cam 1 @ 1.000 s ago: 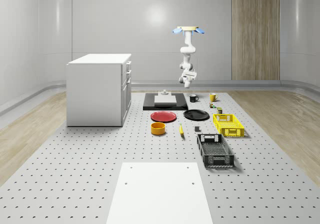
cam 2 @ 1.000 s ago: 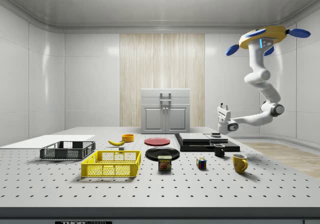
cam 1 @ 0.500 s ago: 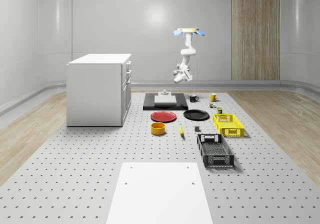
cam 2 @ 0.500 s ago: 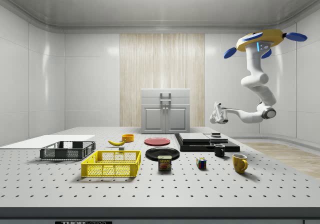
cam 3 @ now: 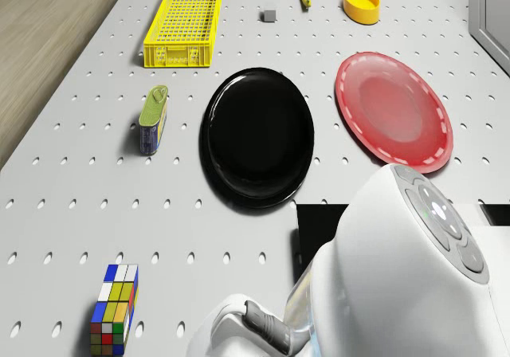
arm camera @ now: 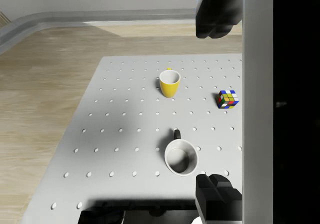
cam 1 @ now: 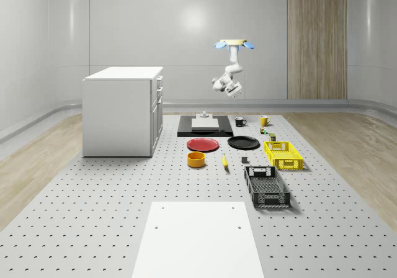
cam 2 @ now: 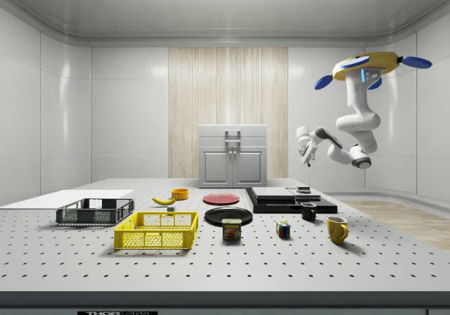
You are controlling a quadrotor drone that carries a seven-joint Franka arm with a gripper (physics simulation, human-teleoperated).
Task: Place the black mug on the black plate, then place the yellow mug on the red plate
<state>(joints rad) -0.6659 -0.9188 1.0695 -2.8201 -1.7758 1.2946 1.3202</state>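
The black mug [cam 1: 239, 121] [cam 2: 309, 211] [arm camera: 181, 156] stands upright on the table at the far end, and the yellow mug [cam 1: 263, 120] [cam 2: 337, 229] [arm camera: 169, 83] stands a short way from it. The black plate [cam 1: 243, 143] [cam 3: 256, 136] and the red plate [cam 1: 203, 144] [cam 3: 393, 120] lie side by side, both bare. The drone [cam 1: 234, 43] [cam 2: 365, 65] hovers high over the far end of the table. Its arm is folded up, holding the gripper [cam 2: 304, 145] [arm camera: 217, 106] open and well above both mugs, with nothing between its fingers [arm camera: 217, 14].
A black slab [cam 1: 205, 128] with a grey block lies beside the black mug. A white cabinet [cam 1: 122, 110] stands at the whole-scene view's left. On the table are a Rubik's cube [cam 3: 114, 307], a tin can [cam 3: 153, 116], a yellow crate [cam 1: 283, 154], a black crate [cam 1: 267, 185], an orange bowl [cam 1: 196, 159], and a banana [cam 1: 224, 161].
The arm has folded upward, lifting the gripper higher above the table and toward the whole-scene view's left. The drone has sunk slightly. Mugs and plates have not moved.
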